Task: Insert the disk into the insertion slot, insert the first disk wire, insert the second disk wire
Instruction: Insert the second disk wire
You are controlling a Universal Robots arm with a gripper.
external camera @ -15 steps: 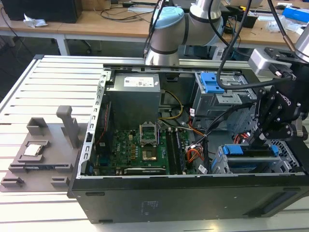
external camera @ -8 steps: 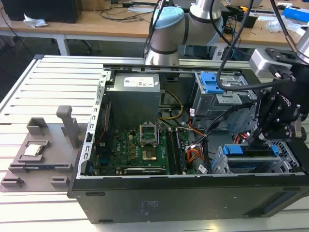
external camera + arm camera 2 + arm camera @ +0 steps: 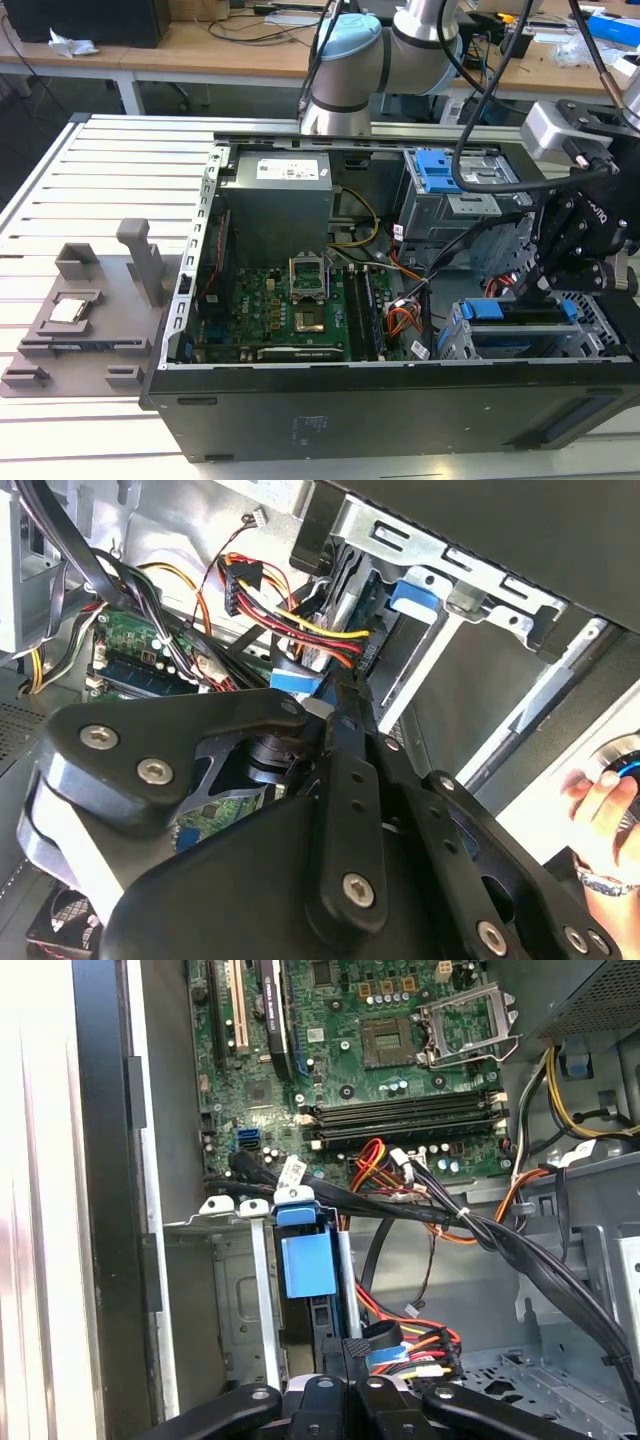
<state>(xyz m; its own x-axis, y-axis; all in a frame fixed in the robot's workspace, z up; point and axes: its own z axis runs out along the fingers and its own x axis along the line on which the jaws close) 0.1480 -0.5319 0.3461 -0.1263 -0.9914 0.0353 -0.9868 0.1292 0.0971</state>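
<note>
Exterior overlooks case (image 3: 400,400) — wrists perhaps close inside.

My own black linkage is covering the near end of the black hard drive with its bright blue clips (image 3: 308,1260) in the first wrist view, and the lower edge is cutting off my black gripper (image 3: 355,1352), so I cannot tell how my fingers are standing. In the second wrist view, my black arm links are hiding most of the green circuit board (image 3: 130,640), and a person's hand (image 3: 605,800) is running off the right edge.
</note>
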